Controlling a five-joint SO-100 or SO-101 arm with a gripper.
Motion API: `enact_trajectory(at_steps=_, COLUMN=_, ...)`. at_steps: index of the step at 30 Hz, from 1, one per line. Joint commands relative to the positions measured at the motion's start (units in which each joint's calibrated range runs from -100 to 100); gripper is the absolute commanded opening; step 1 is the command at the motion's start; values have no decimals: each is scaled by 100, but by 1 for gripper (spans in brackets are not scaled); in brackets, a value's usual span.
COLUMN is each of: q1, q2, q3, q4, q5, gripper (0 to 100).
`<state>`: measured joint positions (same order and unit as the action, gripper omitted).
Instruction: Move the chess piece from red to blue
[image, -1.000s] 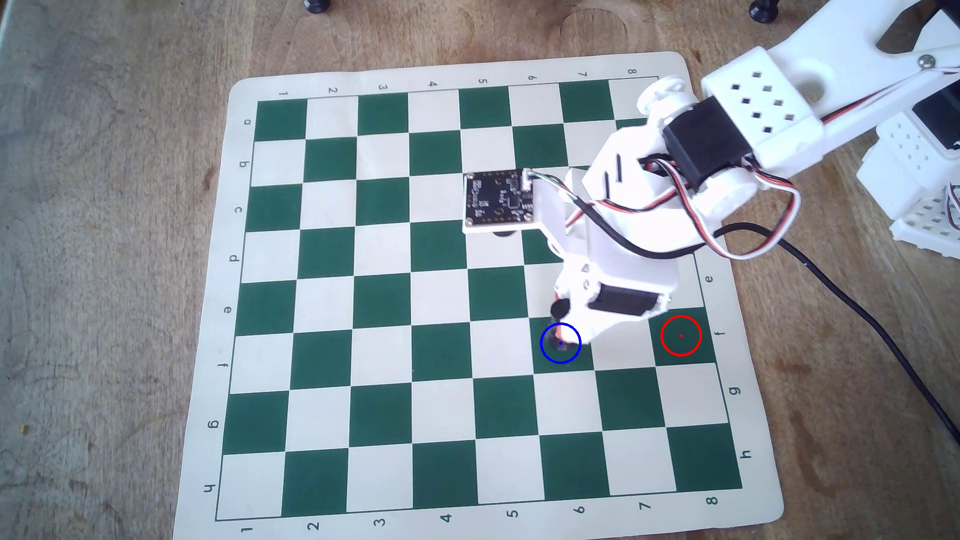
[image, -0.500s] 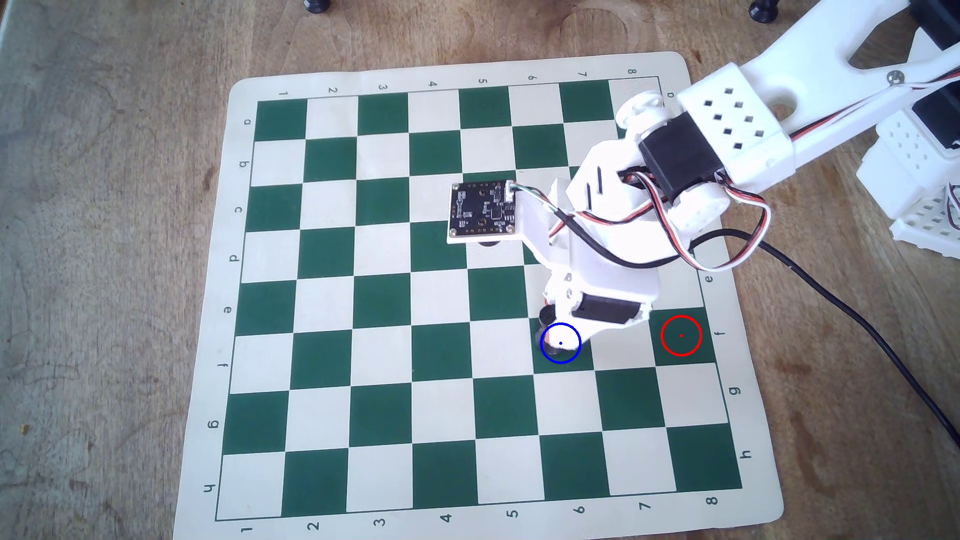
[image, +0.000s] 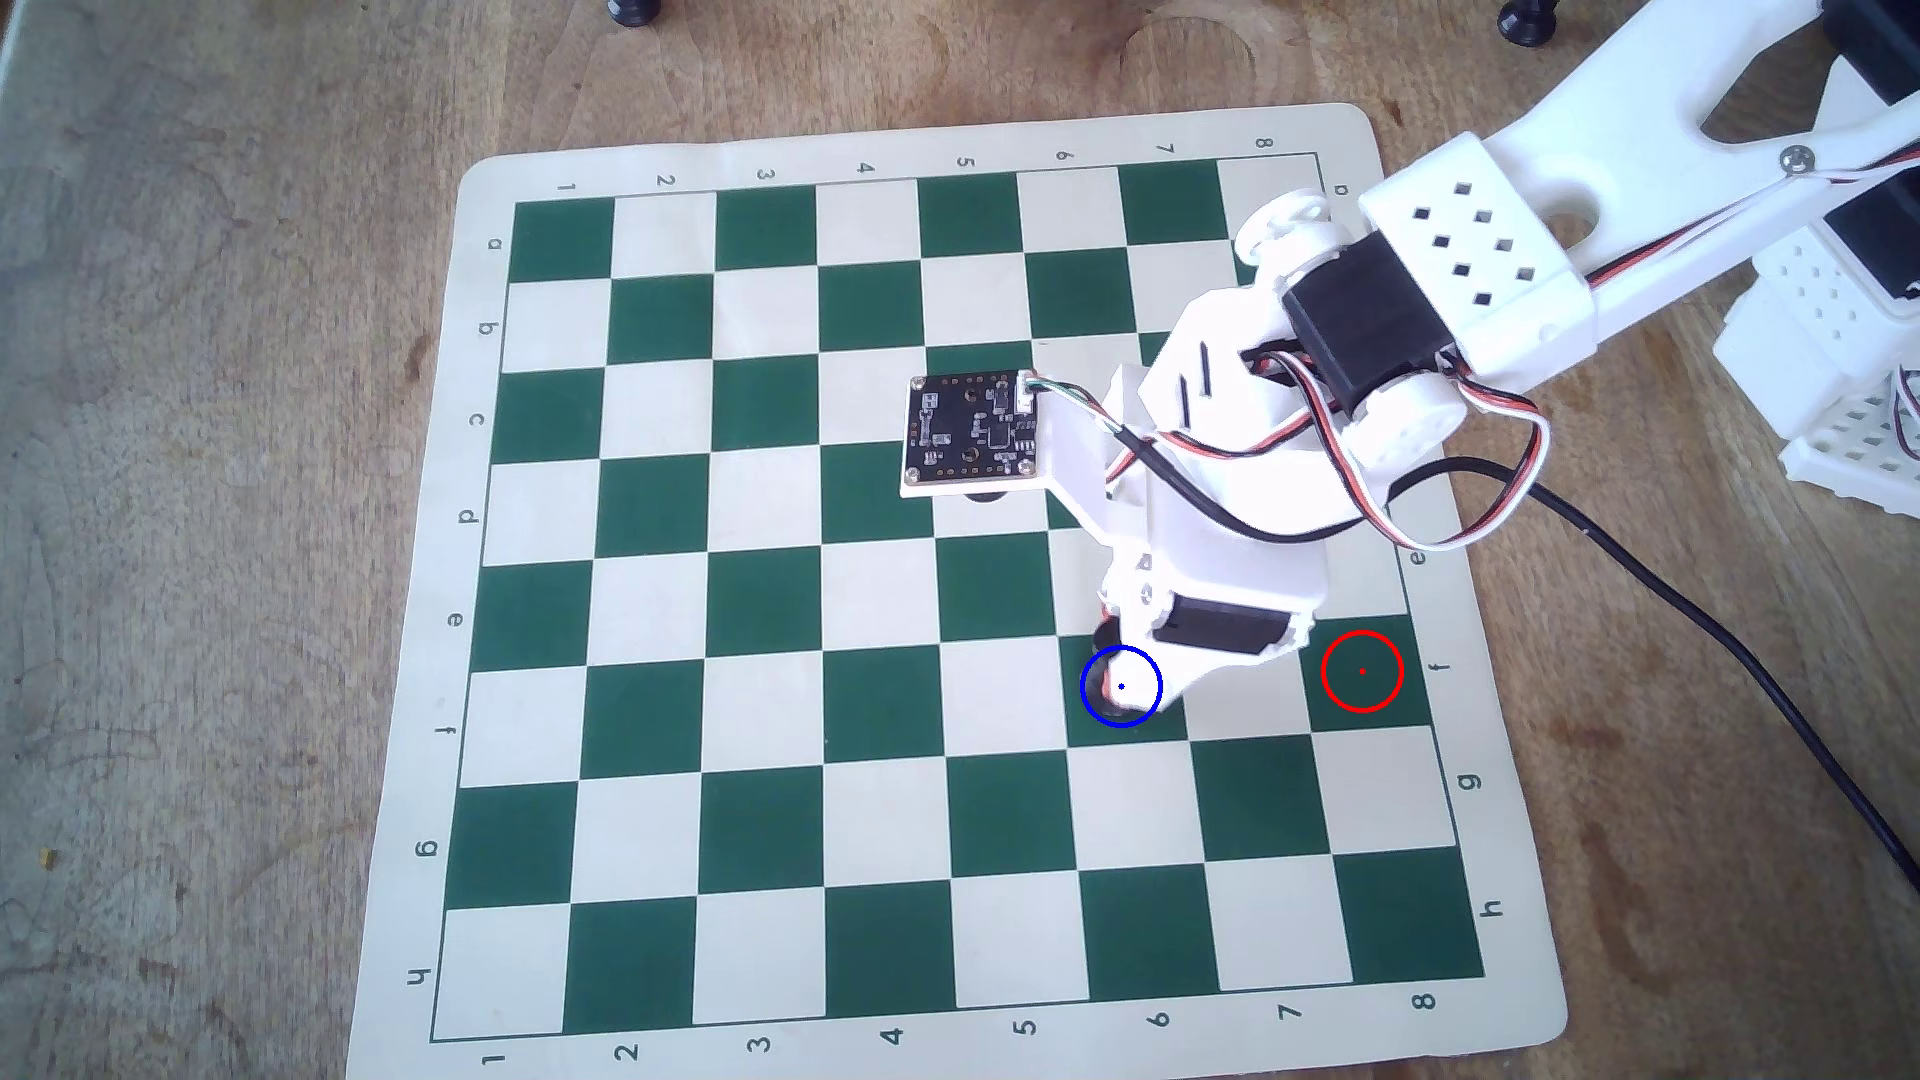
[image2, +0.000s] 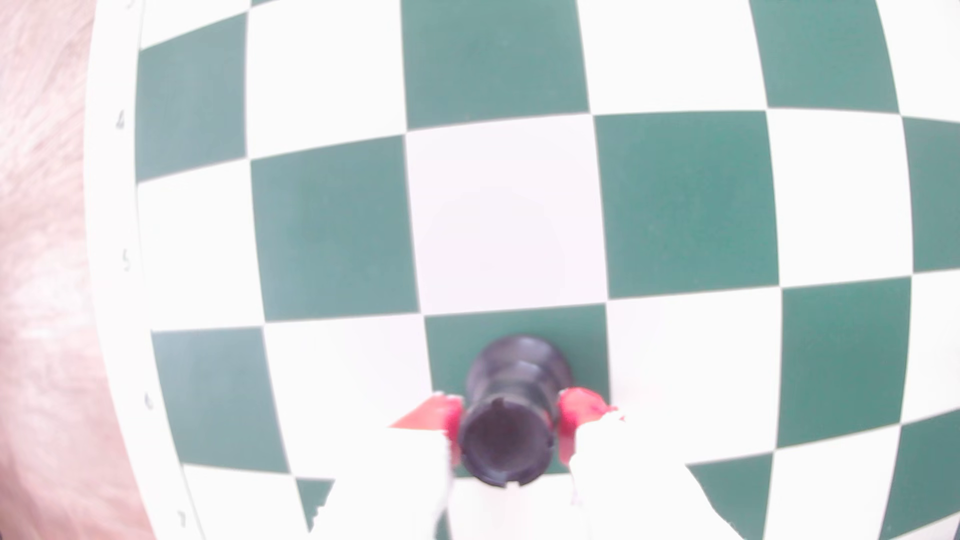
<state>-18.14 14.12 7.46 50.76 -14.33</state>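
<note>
Overhead view. White arm (image: 1558, 208) reaching in from the upper right across a green-and-cream chessboard (image: 727, 623) on a wooden table (image: 208, 519); gripper (image: 1127, 680) lowered over blue (image: 1084, 698), the circle on a green square in row f, column 6. Red (image: 1362, 672) lying two squares to the right in the same row, its square bare. Chess piece (image: 1124, 712) mostly hidden under the gripper body; only a dark sliver showing at the lower edge of the blue circle and another at the upper left, probably its crown. Black circuit board (image: 971, 426) carried on a bracket beside the wrist, facing down so as to watch the fingertips. Cables (image: 1455, 519) looping off the wrist toward the right. Two dark objects (image: 634, 10) at the top edge, too cropped to name.

Wrist view. Rook (image2: 506, 415) upright, seen from above its notched crown, wide base resting on or just above a green square. Red pads (image2: 431, 415) pressed against either side of the neck just below the crown, jaws closed on the piece; grip taken high on the narrow part, presumably so that the base stays free to meet the board. Image overexposed, so contact between base and square cannot be told. Judged stage: piece over the goal square, release not yet made.
</note>
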Motion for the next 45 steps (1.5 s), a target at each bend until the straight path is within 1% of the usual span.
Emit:
enact_trajectory(at_steps=1, q1=74, q2=-376, q3=52, q4=-244, q5=-39, gripper=20)
enact_trajectory(at_steps=5, q1=105, q2=-554, q3=306, q4=-383, q5=-39, gripper=24)
enact_trajectory(at_steps=9, q1=152, q2=-843, q3=524, q4=-358, q5=-20, gripper=24)
enact_trajectory(at_steps=12, q1=238, q2=-1412, q3=768, q4=-104, q5=5, gripper=24)
enact_trajectory(at_steps=13, q1=262, q2=-1565, q3=768, q4=27, q5=29, gripper=22)
enact_trajectory(at_steps=14, q1=269, q2=-1879, q3=750, q4=330, q5=112, gripper=12)
enact_trajectory(at_steps=15, q1=269, q2=-2150, q3=732, q4=559, q5=181, gripper=10)
enact_trajectory(at_steps=17, q1=246, q2=-2541, q3=768, q4=780, q5=205, gripper=9)
enact_trajectory(at_steps=19, q1=207, q2=-3008, q3=768, q4=1222, q5=244, gripper=7)
enact_trajectory(at_steps=22, q1=168, q2=-3763, q3=950, q4=1878, q5=366, gripper=0)
enact_trajectory(at_steps=23, q1=199, q2=-4400, q3=1367, q4=1943, q5=410, gripper=0)
enact_trajectory(at_steps=26, q1=215, q2=-5461, q3=2201, q4=1894, q5=425, gripper=0)
enact_trajectory(at_steps=27, q1=215, q2=-6055, q3=2618, q4=1927, q5=430, gripper=0)
enact_trajectory(at_steps=32, q1=262, q2=-7108, q3=3334, q4=1878, q5=400, gripper=0)
enact_trajectory(at_steps=35, q1=308, q2=-7728, q3=3896, q4=1091, q5=386, gripper=0)
enact_trajectory(at_steps=36, q1=387, q2=-8211, q3=4232, q4=264, q5=283, gripper=0)
enact_trajectory(at_steps=40, q1=582, q2=-8678, q3=4821, q4=-1677, q5=78, gripper=0)
enact_trajectory(at_steps=41, q1=762, q2=-8942, q3=5465, q4=-2864, q5=83, gripper=0)
enact_trajectory(at_steps=43, q1=1052, q2=-9281, q3=6671, q4=-4838, q5=327, gripper=0)
enact_trajectory(at_steps=45, q1=1364, q2=-9273, q3=7695, q4=-6558, q5=601, gripper=0)
